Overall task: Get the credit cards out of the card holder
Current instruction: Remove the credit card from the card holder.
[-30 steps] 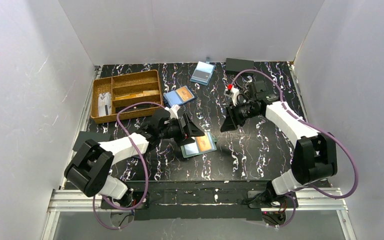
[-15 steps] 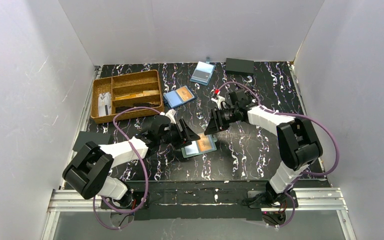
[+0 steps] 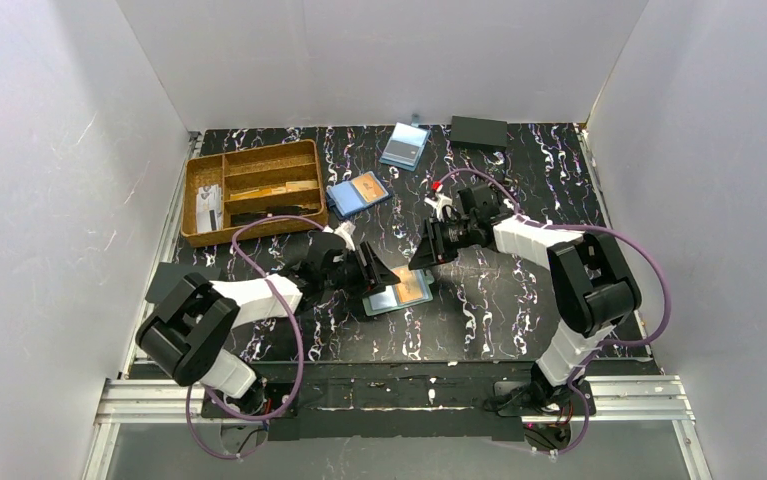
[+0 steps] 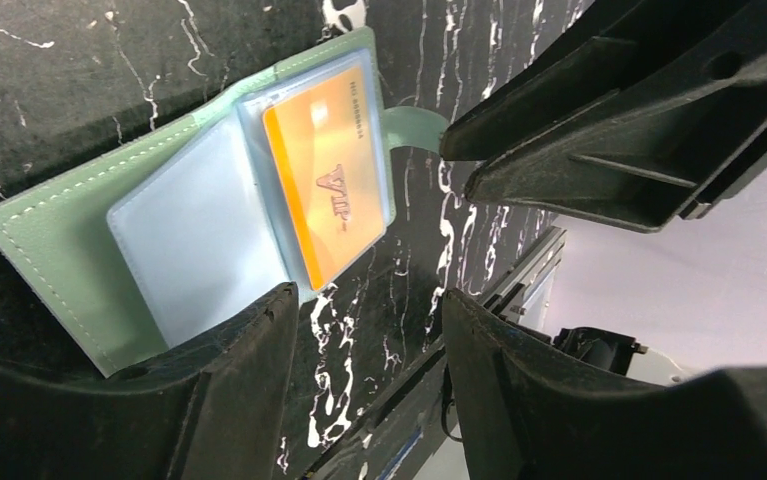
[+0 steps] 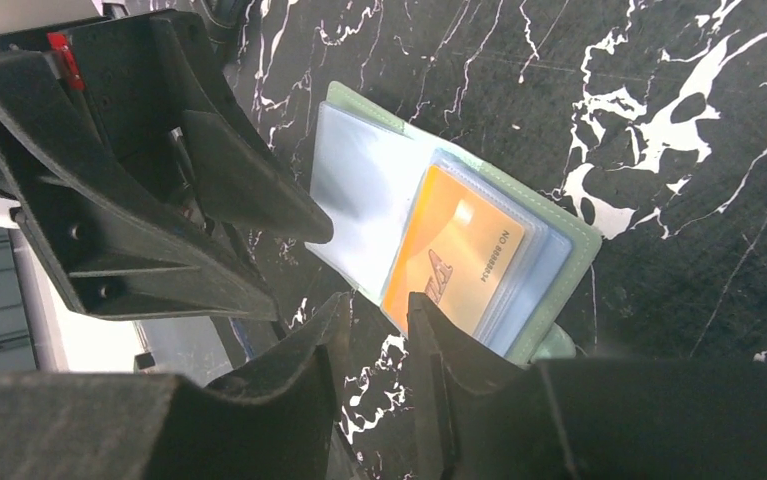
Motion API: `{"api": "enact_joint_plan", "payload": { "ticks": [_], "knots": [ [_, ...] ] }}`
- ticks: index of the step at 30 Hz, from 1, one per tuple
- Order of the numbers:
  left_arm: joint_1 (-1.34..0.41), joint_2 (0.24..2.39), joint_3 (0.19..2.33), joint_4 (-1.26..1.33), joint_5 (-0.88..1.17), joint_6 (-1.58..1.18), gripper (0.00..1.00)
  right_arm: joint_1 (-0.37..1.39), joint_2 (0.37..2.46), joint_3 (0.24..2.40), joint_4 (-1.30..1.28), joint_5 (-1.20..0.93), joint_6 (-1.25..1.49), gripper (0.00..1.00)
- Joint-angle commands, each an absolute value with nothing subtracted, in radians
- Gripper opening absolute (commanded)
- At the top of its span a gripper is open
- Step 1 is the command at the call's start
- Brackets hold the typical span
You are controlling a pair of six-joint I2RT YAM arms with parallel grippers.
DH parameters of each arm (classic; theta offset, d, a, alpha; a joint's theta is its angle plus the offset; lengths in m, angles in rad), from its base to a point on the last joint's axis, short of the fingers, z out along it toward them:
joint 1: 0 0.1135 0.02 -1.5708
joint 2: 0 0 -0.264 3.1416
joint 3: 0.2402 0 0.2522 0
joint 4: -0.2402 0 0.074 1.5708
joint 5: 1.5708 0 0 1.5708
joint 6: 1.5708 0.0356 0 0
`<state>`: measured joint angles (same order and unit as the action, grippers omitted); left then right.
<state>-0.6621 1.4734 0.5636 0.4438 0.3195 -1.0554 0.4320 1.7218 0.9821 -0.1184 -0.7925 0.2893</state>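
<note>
The green card holder (image 3: 400, 291) lies open on the black marbled table, with clear sleeves and an orange card (image 3: 411, 287) in its right half. My left gripper (image 3: 387, 268) is open and empty just above its left edge. My right gripper (image 3: 421, 258) hovers over its far right side, jaws a narrow gap apart and empty. In the left wrist view the holder (image 4: 59, 250) and card (image 4: 324, 180) lie beyond my left gripper (image 4: 367, 295). In the right wrist view my right gripper (image 5: 379, 300) sits just short of the card (image 5: 454, 262) in the holder (image 5: 579, 240).
A wooden divided tray (image 3: 199, 180) stands at the back left. A bright blue holder with an orange card (image 3: 357, 191) and a pale-blue holder (image 3: 405, 146) lie behind. A dark flat box (image 3: 479, 130) is at the back, and a dark pad (image 3: 172, 278) at the left edge.
My right gripper has swung left and down toward the green holder. My left gripper has shifted slightly forward and lower beside it. The holder has not moved.
</note>
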Motion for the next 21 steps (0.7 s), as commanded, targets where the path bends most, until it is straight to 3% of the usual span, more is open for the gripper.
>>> {"api": "enact_joint_plan", "payload": {
  "ticks": [1,21],
  "knots": [
    [-0.669,1.509,0.581,0.47,0.308,-1.031,0.52,0.43,1.742,0.963,-0.078,-0.787,0.291,0.36],
    [-0.673,1.634,0.611,0.517,0.329,-1.036,0.47,0.431,1.837,0.977,-0.139,-0.768,0.246,0.37]
  ]
}}
